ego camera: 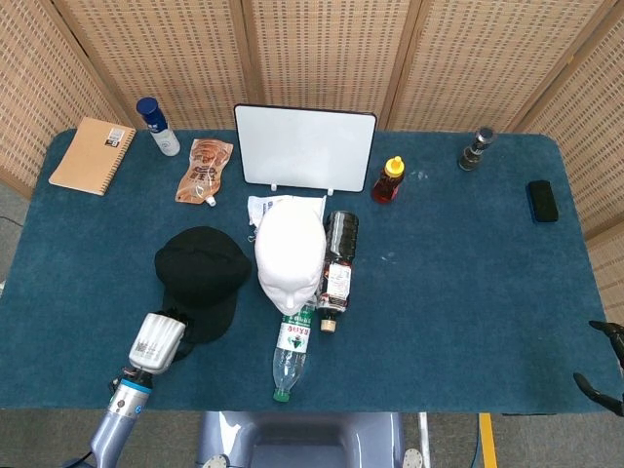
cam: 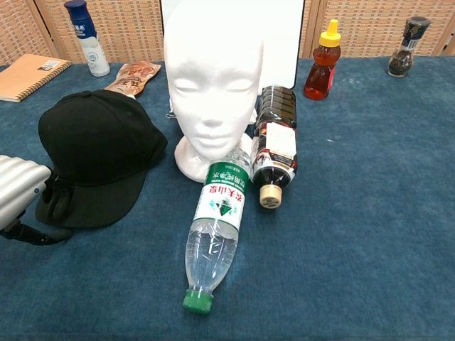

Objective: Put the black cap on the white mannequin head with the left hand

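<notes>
The black cap lay toward the table's near left corner, just beside the white mannequin head. Directly in front of the head a clear water bottle pointed at the near edge, and a dark bottle lay touching the head's right side. A whiteboard stood behind it. The table's right half lay open, with only a phone near the right edge and a honey bottle and a pepper grinder toward the back
</notes>
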